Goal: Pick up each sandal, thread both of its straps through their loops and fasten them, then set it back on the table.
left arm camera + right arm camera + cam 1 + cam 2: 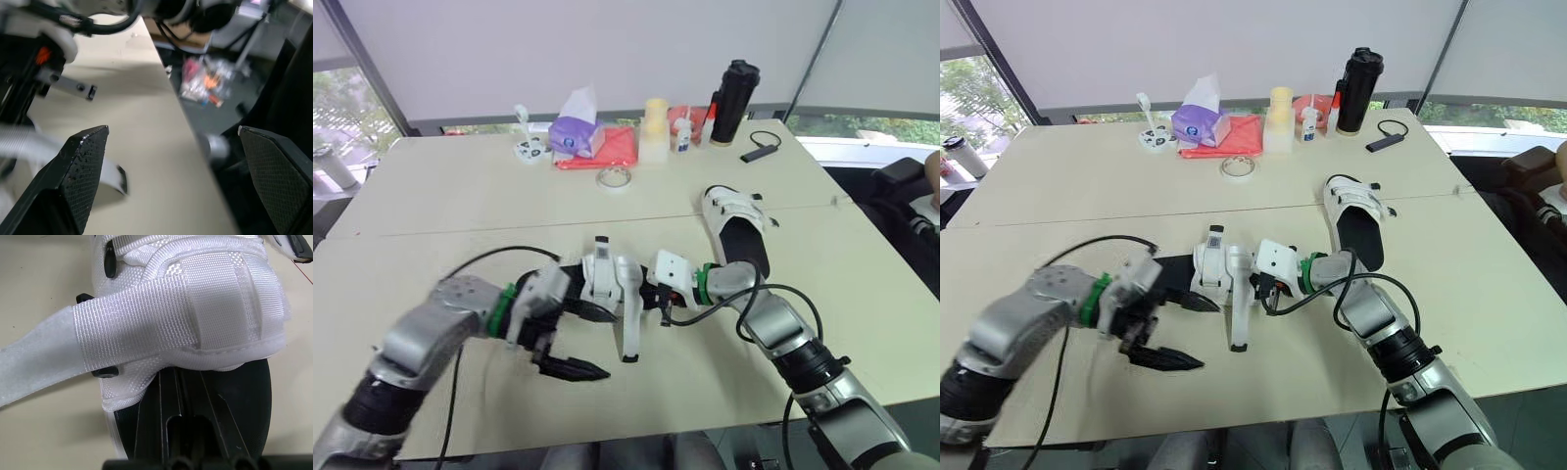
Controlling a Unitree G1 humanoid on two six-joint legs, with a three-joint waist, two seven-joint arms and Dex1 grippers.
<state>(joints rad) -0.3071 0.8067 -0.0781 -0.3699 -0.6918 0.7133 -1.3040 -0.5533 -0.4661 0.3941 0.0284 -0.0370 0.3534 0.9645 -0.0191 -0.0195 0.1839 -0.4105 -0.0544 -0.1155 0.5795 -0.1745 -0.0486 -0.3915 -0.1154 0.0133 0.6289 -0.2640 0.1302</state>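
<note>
1. A sandal [605,279] (white straps, black sole) is seen on the table [460,196] between the grippers; one strap [629,333] is left unfastened.
2. The left gripper [570,338] is held spread and empty; the right gripper [646,291] is clenched.

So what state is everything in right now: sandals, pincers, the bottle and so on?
near sandal: one long strap hanging loose, unfastened.
far sandal: lying flat on the table, nothing touching it.
left pincer: open wide, holding nothing.
right pincer: shut on the near sandal.
black bottle: upright, lid on.
tissue pack: a tissue sticking up.
</note>
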